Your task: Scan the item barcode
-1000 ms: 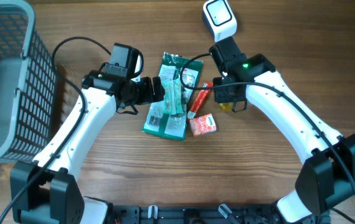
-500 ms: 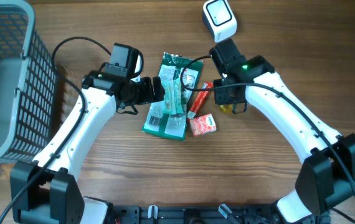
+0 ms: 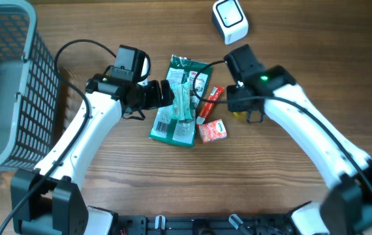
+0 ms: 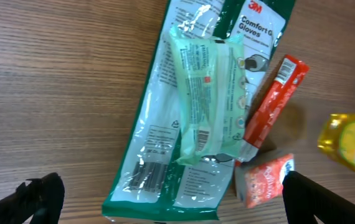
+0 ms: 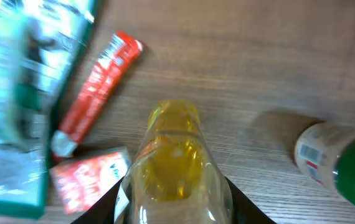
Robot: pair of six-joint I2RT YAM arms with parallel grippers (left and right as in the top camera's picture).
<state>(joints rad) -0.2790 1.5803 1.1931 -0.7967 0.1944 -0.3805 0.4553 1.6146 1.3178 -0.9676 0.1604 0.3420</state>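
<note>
My right gripper (image 5: 176, 194) is shut on a clear bottle of yellow liquid (image 5: 174, 146), with a finger on each side of its body. In the overhead view a yellow bit of that bottle (image 3: 238, 115) peeks out beneath the right gripper (image 3: 239, 108), right of the pile. The white barcode scanner (image 3: 230, 19) stands at the table's far edge, apart from the arm. My left gripper (image 3: 166, 95) is open over a green glove packet (image 4: 184, 143), its fingertips (image 4: 35, 198) wide apart and holding nothing.
A pale green wipes pack (image 4: 208, 93) lies on the glove packet, with a red tube (image 4: 271, 102) and a red-orange packet (image 4: 261, 180) beside it. A green-capped bottle (image 5: 336, 165) lies right of the held bottle. A grey basket (image 3: 3, 85) fills the left side.
The right arm has only just begun to move, carrying the yellow bottle; the scanner now shows whole. The left arm has not moved.
</note>
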